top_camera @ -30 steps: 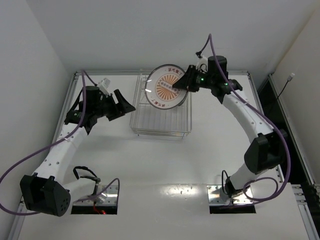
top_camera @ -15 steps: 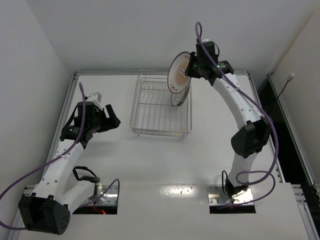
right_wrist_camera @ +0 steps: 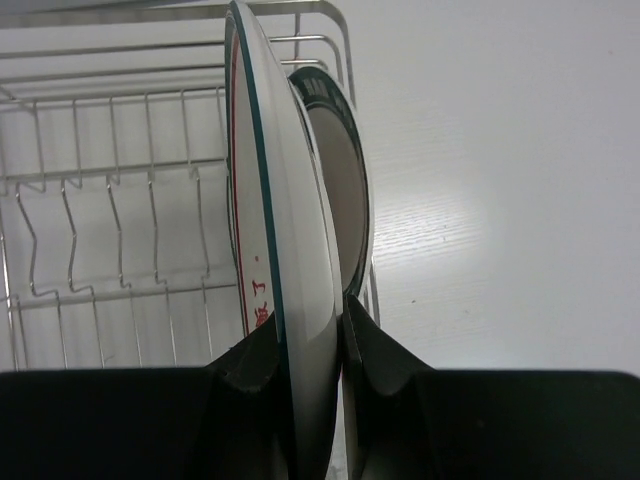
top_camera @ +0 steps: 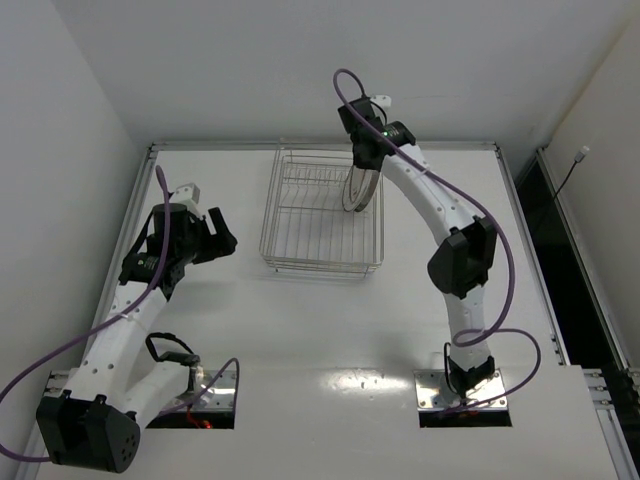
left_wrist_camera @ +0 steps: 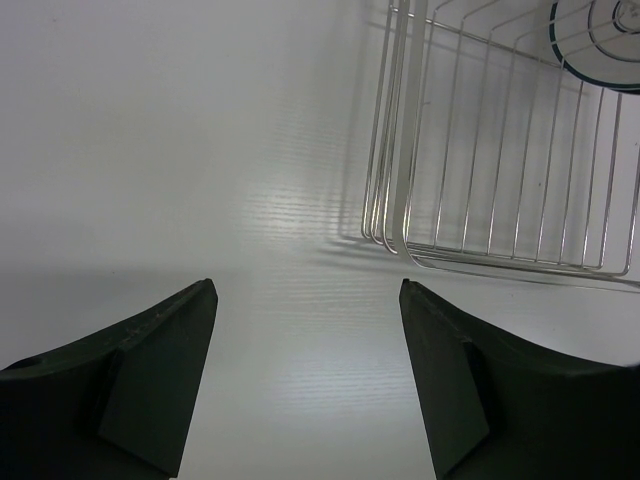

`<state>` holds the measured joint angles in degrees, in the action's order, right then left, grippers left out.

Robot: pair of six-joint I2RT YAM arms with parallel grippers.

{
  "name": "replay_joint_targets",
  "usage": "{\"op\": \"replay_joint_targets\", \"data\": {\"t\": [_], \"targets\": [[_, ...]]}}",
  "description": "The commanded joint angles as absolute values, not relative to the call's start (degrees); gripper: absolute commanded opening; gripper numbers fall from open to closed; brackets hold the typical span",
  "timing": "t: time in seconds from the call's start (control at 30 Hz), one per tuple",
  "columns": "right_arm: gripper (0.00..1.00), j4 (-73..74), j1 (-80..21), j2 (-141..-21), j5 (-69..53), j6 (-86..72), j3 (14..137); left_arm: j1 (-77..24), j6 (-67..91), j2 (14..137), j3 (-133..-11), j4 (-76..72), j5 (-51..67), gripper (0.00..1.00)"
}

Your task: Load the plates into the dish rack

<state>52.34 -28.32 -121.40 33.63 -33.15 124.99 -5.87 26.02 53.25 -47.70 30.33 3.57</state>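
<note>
The silver wire dish rack (top_camera: 318, 218) stands at the table's far middle. My right gripper (top_camera: 362, 158) is shut on the rim of the white plate with the orange centre (top_camera: 357, 190). It holds the plate upright and edge-on at the rack's right end. In the right wrist view the gripper (right_wrist_camera: 308, 335) pinches this plate (right_wrist_camera: 265, 190), and red marks show on its face. A dark-rimmed plate (right_wrist_camera: 340, 170) stands just behind it in the rack (right_wrist_camera: 110, 200). My left gripper (top_camera: 218, 236) is open and empty, left of the rack. A third plate is not seen.
In the left wrist view my open gripper (left_wrist_camera: 305, 300) hovers over bare white table, with the rack's near corner (left_wrist_camera: 400, 200) ahead and a dark-rimmed plate (left_wrist_camera: 600, 30) inside it. White walls enclose the table on three sides.
The right arm has turned the orange-centred plate from face-up to upright and swung it down into the rack's right end. The left arm has drawn back to the left.
</note>
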Motion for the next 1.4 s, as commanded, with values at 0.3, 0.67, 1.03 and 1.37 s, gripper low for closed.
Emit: {"op": "replay_joint_targets", "data": {"t": [0.3, 0.67, 1.03, 1.37], "targets": [[0.0, 49.7, -28.2, -127.7, 38.6, -32.6, 130.0, -5.3, 25.8, 52.1, -47.7, 28.4, 2.9, 0.72], [0.0, 48.6, -28.2, -122.7, 40.2, -32.1, 129.6, -5.3, 25.8, 52.1, -47.7, 28.4, 2.9, 0.72], [0.0, 47.3, -28.7, -121.2, 42.9, -29.2, 131.4, -5.3, 25.8, 53.2, -47.7, 28.4, 2.9, 0.72], [0.0, 42.2, -29.3, -121.2, 39.1, -29.7, 127.0, -5.3, 25.8, 53.7, -47.7, 28.4, 2.9, 0.72]]}}
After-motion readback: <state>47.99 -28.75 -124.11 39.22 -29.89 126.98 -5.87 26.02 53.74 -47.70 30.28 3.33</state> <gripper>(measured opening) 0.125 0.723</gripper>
